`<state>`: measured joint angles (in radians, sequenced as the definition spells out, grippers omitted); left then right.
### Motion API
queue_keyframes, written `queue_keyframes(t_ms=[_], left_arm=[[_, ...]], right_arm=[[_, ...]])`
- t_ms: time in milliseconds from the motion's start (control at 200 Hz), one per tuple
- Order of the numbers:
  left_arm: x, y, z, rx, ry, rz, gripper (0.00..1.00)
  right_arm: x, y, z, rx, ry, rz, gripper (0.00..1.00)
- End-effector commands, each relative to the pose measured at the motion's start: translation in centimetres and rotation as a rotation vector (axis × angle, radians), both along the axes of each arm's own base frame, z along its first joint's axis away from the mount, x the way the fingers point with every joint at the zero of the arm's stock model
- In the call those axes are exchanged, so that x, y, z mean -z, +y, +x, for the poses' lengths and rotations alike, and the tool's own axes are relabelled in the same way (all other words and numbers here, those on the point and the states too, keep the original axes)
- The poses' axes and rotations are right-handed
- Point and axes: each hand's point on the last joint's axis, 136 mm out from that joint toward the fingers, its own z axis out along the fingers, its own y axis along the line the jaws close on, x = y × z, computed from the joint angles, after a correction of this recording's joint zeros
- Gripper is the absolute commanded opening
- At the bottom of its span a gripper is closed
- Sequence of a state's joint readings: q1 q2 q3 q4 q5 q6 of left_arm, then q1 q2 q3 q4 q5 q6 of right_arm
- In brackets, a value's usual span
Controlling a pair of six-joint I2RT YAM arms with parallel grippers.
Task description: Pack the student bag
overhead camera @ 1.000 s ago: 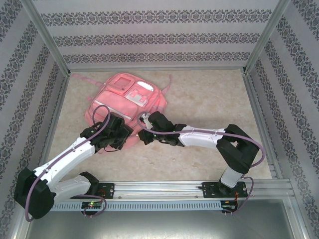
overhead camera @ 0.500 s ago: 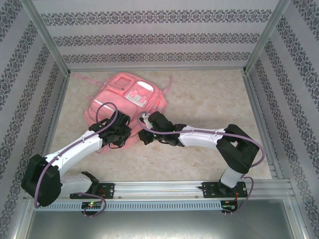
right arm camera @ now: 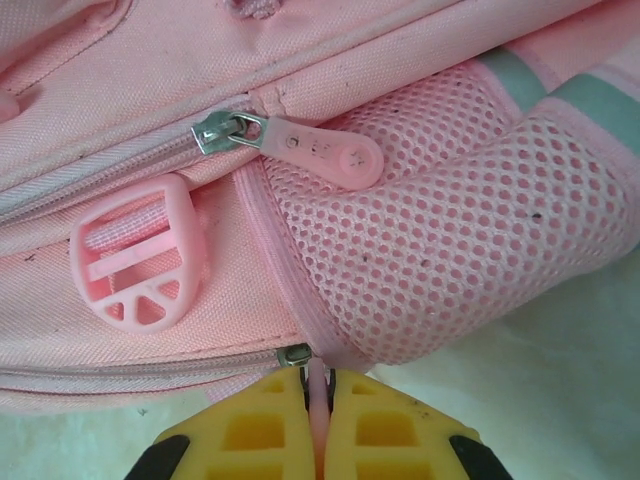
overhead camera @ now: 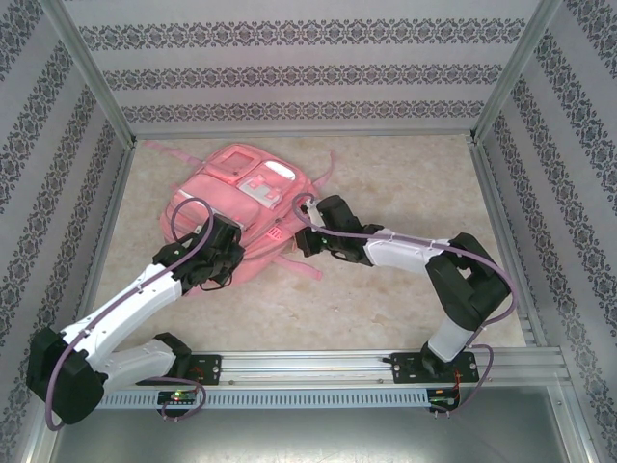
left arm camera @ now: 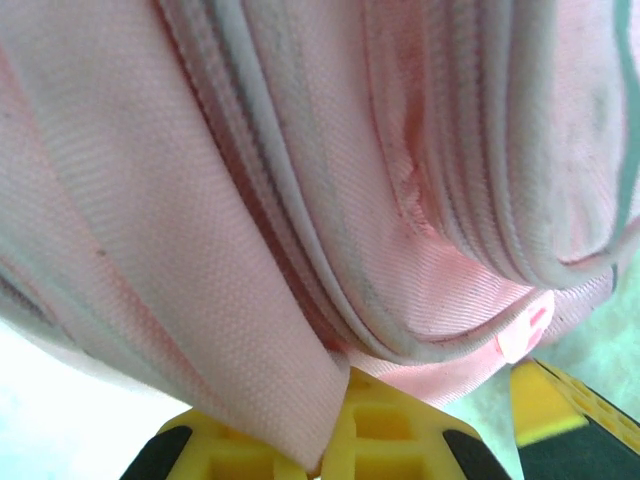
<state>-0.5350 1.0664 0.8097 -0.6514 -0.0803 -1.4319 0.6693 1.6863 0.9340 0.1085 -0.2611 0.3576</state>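
Both pinching: left end effector [left arm camera: 338,445] on backpack [overhead camera: 246,193] fabric, right end effector [right arm camera: 318,428] on zipper pull [right arm camera: 318,380]; I'd let go of the pull next.

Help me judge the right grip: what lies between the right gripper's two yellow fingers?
In the right wrist view, a thin pink zipper pull of the student bag sits pinched between them, attached to the lower slider.

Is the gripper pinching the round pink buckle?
No, the right gripper is shut on a thin pink zipper pull, while the buckle sits apart on the student bag.
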Motion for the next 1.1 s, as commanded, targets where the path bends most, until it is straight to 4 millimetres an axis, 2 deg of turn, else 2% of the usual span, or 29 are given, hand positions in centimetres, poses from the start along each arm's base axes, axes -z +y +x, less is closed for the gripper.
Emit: queue_keyframes(t_ms=[0, 130, 380, 525, 659, 824, 909, 934, 1039, 1094], left_arm=[[-1.1, 3.0, -1.6, 0.001, 0.013, 0.142, 0.00], [-0.7, 1.4, -1.0, 0.049, 0.007, 0.093, 0.00], [-1.2, -5.5, 2.0, 0.239, -0.044, -0.045, 0.00], [-1.3, -10.1, 3.3, 0.303, -0.056, -0.103, 0.00], [-1.1, -14.3, 4.3, 0.369, -0.042, -0.100, 0.00], [-0.7, -19.2, 5.9, 0.451, -0.031, -0.110, 0.00], [-1.3, -22.0, 6.8, 0.498, -0.037, -0.128, 0.00], [-0.8, -22.6, 6.9, 0.511, -0.023, -0.126, 0.00], [-0.8, -24.8, 7.4, 0.565, -0.014, -0.126, 0.00], [-1.0, -25.1, 7.5, 0.583, -0.011, -0.114, 0.14]], right_arm=[[0.6, -5.2, 5.0, 0.174, -0.067, -0.105, 0.00], [0.2, -6.0, 6.5, 0.198, -0.065, -0.084, 0.00], [-0.7, -6.4, 6.4, 0.207, -0.071, -0.085, 0.00], [-1.8, -7.6, 6.2, 0.250, -0.066, -0.066, 0.36], [-3.2, -10.0, 5.9, 0.330, -0.074, -0.051, 0.46], [-4.9, -13.5, 5.2, 0.428, -0.097, -0.046, 0.50], [-5.8, -15.4, 4.7, 0.476, -0.117, -0.046, 0.54], [-6.0, -16.0, 4.5, 0.489, -0.121, -0.047, 0.56], [-7.1, -18.2, 3.9, 0.546, -0.142, -0.038, 0.60], [-7.5, -19.4, 3.6, 0.581, -0.147, -0.041, 0.64]])
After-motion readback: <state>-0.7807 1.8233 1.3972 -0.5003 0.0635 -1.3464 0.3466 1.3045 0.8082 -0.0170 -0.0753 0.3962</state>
